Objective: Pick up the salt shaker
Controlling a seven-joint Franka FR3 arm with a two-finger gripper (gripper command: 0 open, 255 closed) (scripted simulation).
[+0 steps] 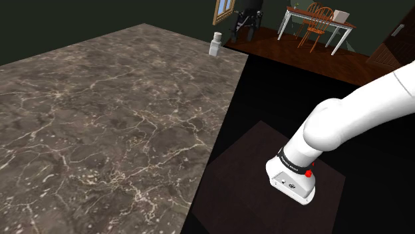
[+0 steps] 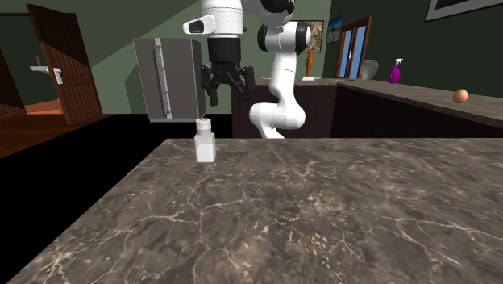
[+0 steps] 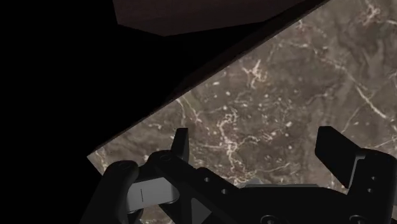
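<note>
— Where's the white salt shaker [image 2: 205,141]?
— Upright near the marble desk's [image 2: 322,210] edge, at seven o'clock below the pincer [image 2: 228,89] in the second exterior view
— And the pincer?
— Spread wide, holding nothing

The salt shaker [image 2: 205,142] is seen as a small white bottle with a ribbed round cap. It is set upright and free on the dark veined marble countertop [image 2: 322,210], near one corner and close to its edge.
</note>
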